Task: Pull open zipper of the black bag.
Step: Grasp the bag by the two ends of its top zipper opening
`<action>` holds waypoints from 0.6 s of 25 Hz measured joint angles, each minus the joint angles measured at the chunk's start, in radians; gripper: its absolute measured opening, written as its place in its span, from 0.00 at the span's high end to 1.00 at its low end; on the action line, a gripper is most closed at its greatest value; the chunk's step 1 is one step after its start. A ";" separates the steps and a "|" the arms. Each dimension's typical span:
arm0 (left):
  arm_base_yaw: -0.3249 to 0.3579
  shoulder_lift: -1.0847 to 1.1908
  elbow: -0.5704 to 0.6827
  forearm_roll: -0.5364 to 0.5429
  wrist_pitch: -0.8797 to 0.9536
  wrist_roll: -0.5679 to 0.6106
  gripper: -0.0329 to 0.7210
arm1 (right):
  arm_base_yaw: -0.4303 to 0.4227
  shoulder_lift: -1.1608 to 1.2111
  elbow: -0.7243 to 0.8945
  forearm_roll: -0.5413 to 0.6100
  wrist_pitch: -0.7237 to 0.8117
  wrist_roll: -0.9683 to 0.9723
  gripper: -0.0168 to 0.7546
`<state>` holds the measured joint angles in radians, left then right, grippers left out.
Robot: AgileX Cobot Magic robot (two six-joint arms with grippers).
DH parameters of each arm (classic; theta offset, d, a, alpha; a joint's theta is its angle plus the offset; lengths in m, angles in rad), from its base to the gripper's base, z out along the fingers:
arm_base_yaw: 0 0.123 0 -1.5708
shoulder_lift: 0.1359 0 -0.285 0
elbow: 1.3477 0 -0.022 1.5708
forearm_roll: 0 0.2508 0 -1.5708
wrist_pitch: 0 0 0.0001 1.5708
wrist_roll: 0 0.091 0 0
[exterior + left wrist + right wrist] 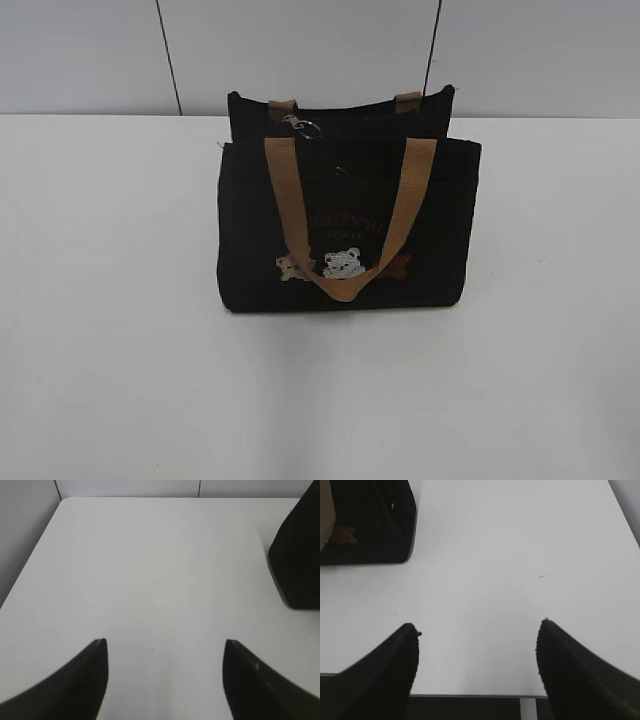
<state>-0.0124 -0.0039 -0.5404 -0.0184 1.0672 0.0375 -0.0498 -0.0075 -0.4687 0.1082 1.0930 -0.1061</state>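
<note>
Black bag point(299, 555) cropped by edge in both wrist views; lettering point(348, 228) too blurred to read.

Left end effector point(165, 642) black tapered fingers, right end effector point(477, 625) alike

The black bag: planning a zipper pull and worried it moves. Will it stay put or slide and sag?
The black bag is soft fabric standing unsupported, so it probably sags. It likely slides on the smooth white table. Its tan handle hangs limp, so probably floppy.
</note>
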 joint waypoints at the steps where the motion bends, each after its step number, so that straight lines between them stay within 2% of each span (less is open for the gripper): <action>1: 0.000 0.000 0.000 -0.004 0.000 0.000 0.25 | 0.000 0.000 0.000 0.000 0.000 0.000 0.26; 8: 0.000 0.043 -0.017 -0.020 -0.057 0.000 0.26 | 0.000 0.000 0.000 0.000 0.000 0.000 0.26; 15: 0.000 0.185 -0.024 -0.100 -0.397 0.000 0.28 | 0.000 0.000 0.000 0.000 0.000 0.000 0.26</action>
<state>-0.0124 0.1812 -0.5643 -0.1181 0.6706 0.0375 -0.0498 -0.0075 -0.4687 0.1082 1.0930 -0.1061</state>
